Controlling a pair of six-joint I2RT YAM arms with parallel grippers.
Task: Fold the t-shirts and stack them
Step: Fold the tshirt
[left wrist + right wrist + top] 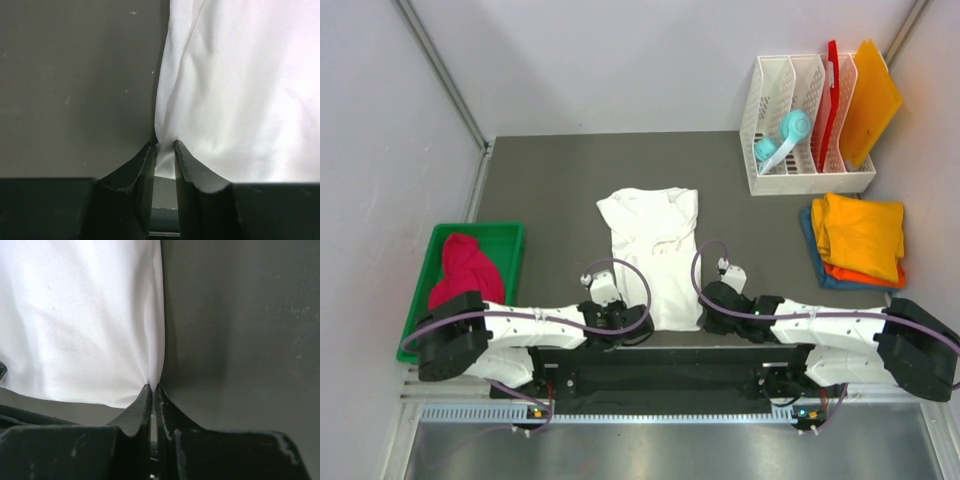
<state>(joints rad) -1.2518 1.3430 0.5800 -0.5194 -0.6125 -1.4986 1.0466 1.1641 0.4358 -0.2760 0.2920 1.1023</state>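
Observation:
The white t-shirt [655, 250] lies lengthwise on the dark table, collar end far, hem near the arms. My left gripper [617, 322] is at the hem's left corner. In the left wrist view its jaws [165, 145] stand narrowly apart with a bunch of white cloth [240, 90] not yet pinched between the tips. At the hem's right corner my right gripper [702, 312] is shut on the cloth's edge [75, 315], jaws [154, 386] pressed together. A crimson-pink t-shirt [465, 268] is crumpled in the green bin [510, 232]. Folded yellow-orange [860, 235], orange [865, 274] and blue [809, 240] t-shirts are stacked at right.
A white divided rack [770, 185] stands at the back right. It holds a teal tool [782, 140], a red board [830, 95] and an orange board [870, 95]. Grey walls close in the table on three sides.

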